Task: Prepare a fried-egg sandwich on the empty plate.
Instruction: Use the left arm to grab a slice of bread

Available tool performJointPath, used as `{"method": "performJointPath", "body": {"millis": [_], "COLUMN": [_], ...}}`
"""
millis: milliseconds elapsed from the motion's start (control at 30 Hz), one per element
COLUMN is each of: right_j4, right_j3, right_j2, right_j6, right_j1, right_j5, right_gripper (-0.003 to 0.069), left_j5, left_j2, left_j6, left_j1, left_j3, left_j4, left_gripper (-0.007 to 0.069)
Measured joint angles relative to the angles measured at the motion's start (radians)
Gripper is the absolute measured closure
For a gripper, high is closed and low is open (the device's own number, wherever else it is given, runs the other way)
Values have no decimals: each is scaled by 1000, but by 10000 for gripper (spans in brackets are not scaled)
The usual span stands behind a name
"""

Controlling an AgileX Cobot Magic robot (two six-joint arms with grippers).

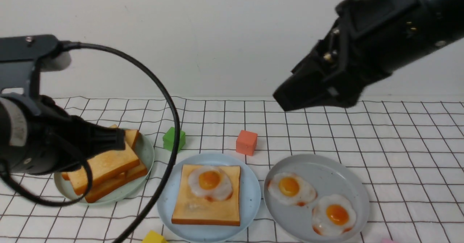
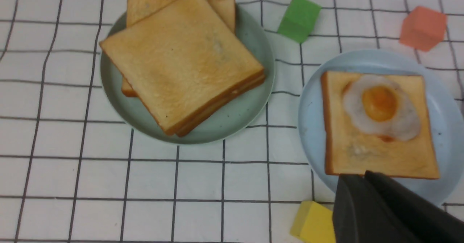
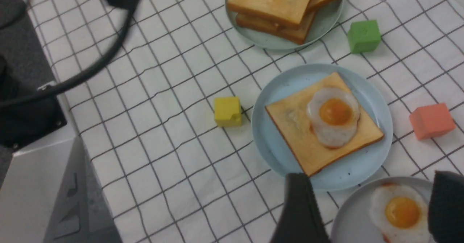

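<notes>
A fried egg (image 1: 209, 182) lies on toast (image 1: 203, 210) on the blue plate (image 1: 251, 196).

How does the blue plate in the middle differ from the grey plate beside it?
The blue plate is pale blue, the grey plate grey. The blue plate carries a toast slice with one egg on top; the grey plate holds two eggs and no bread. Both are round and look similarly wide.
</notes>
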Motion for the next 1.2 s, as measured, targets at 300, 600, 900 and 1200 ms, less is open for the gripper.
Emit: {"method": "performJointPath", "body": {"millis": [300,600,900,1200], "right_j4": [-1,-2,8,32], "right_j3": [269,416,418,418], "right_j2": [-259,-374,-380,-380], "right_j6": [-29,-53,-53,-53], "right_j1": [0,0,0,0], "right_j5": [-23,-44,-38,-25], "right_gripper": [188,312,442,411], "left_j5": [-27,-152,-284,-330], "left_j2": [231,405,564,642], "left_j6": [457,567,718,826], "left_j1": [549,751,751,751], "left_j3": [0,0,0,-1], "left_j4": [-602,-773,-910,-1010], "left_gripper": [587,433,252,342]}}
